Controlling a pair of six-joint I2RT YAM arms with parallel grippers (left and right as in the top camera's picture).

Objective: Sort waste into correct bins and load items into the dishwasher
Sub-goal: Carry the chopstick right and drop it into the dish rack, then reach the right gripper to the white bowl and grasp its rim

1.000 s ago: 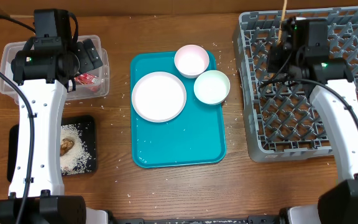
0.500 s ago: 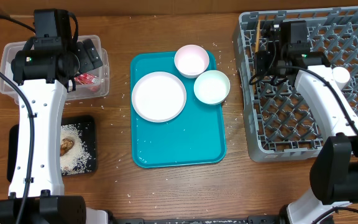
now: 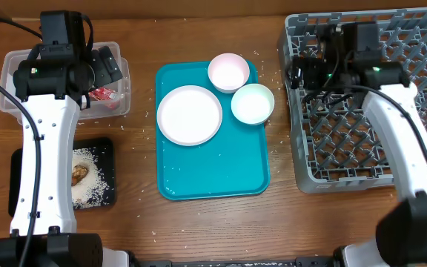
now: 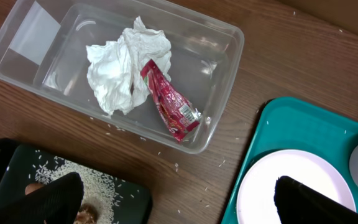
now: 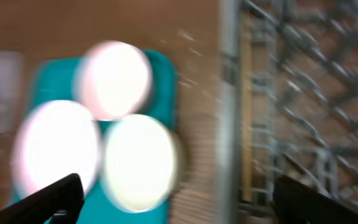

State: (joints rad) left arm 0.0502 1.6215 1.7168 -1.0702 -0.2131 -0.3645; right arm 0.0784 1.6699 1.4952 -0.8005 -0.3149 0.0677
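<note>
Wooden table (image 3: 136,215) carries a teal tray (image 3: 213,174) at centre, bearing the white plate (image 3: 190,114), pink bowl (image 3: 228,72) and green bowl (image 3: 253,103); the right gripper (image 5: 182,200), fingers spread wide and empty, hangs over the left edge of the grey rack (image 3: 332,156), the bowls near it across the rim; the left gripper (image 4: 182,202), likewise spread and empty, hangs near the clear tub (image 4: 222,74), where the napkin (image 4: 120,68) and red wrapper (image 4: 169,102) lie touching; the black tray (image 3: 102,148) holds rice (image 3: 91,189) and a brown lump (image 3: 79,173).
</note>
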